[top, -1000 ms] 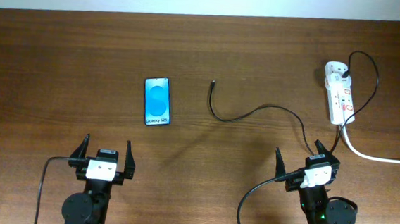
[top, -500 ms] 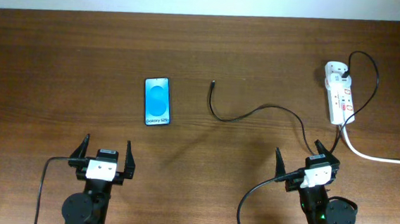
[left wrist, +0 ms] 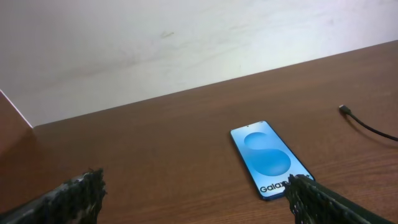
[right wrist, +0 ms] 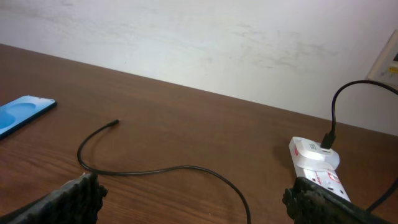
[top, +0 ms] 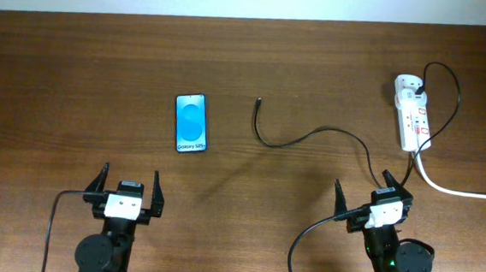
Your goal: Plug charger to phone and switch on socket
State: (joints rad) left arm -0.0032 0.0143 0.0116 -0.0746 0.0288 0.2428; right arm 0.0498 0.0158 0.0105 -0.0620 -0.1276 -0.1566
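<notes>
The phone point(top: 191, 123) lies flat on the brown table, blue screen up, its "Galaxy" text at the near end; it also shows in the left wrist view point(left wrist: 271, 158) and at the left edge of the right wrist view point(right wrist: 22, 113). The charger point(top: 312, 134) is a thin black cable curving from its free plug tip point(top: 258, 102) to the socket point(top: 413, 114), a white power strip at the far right point(right wrist: 317, 165). The tip lies apart from the phone. My left gripper point(top: 128, 188) is open and empty near the front edge. My right gripper point(top: 365, 194) is open and empty.
A thick white cable point(top: 462, 192) runs from the socket off the right edge. The arms' own black wires point(top: 52, 226) trail at the front. A pale wall point(left wrist: 186, 43) borders the table's far side.
</notes>
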